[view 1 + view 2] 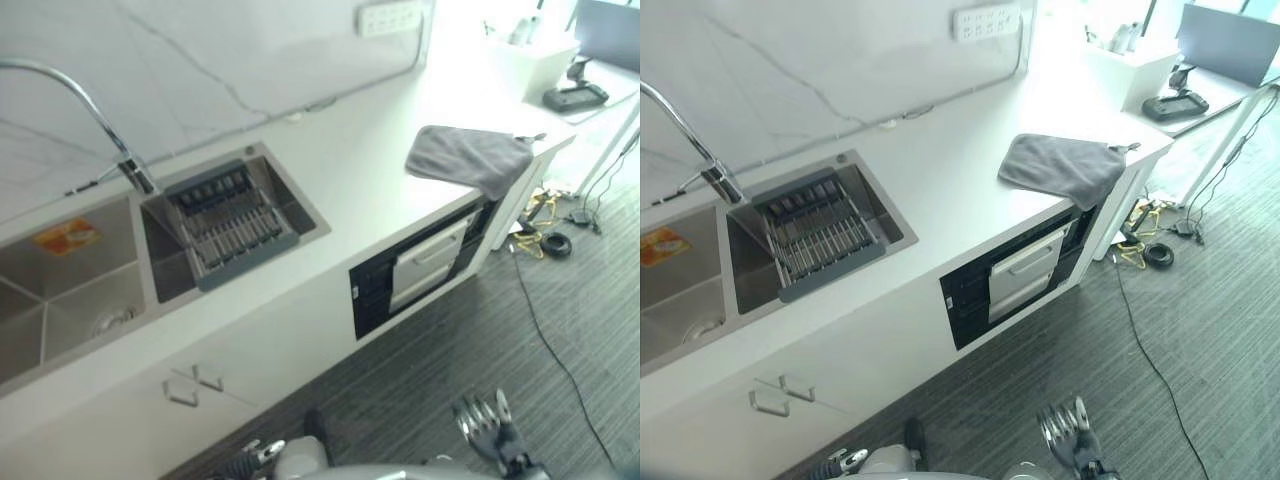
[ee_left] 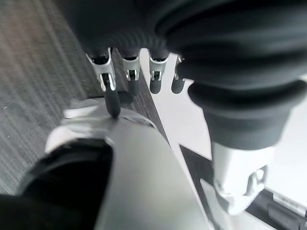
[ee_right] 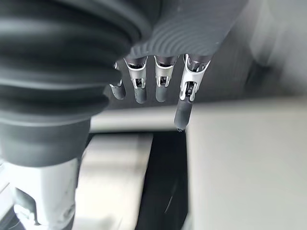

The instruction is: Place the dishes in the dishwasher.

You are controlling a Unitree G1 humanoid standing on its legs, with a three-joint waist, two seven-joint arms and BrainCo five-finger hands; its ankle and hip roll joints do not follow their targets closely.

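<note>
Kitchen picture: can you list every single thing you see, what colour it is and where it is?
Counter: one, white, along the wall.
Sink: one, steel, set in the counter's left part.
Drying rack: one, dark grey, in the sink's right basin.
Tap: one, silver, behind the sink.
Cloth: one, grey, at the counter's right end, drooping over the edge.
Dishwasher: one, black with a silver front, under the counter, closed.
Socket strip: one, white, on the wall.
Right hand: one, silver, low over the floor, fingers relaxed.
Left hand: one, silver, hanging with fingers straight.

Landmark: sink (image 1: 60,290), set in counter (image 1: 350,180). Drying rack (image 1: 225,225) in sink's right basin. Faucet (image 1: 95,120) behind sink. Cloth (image 1: 470,158) on counter, well right of sink. Dishwasher (image 1: 420,268) below counter, right of sink.
</note>
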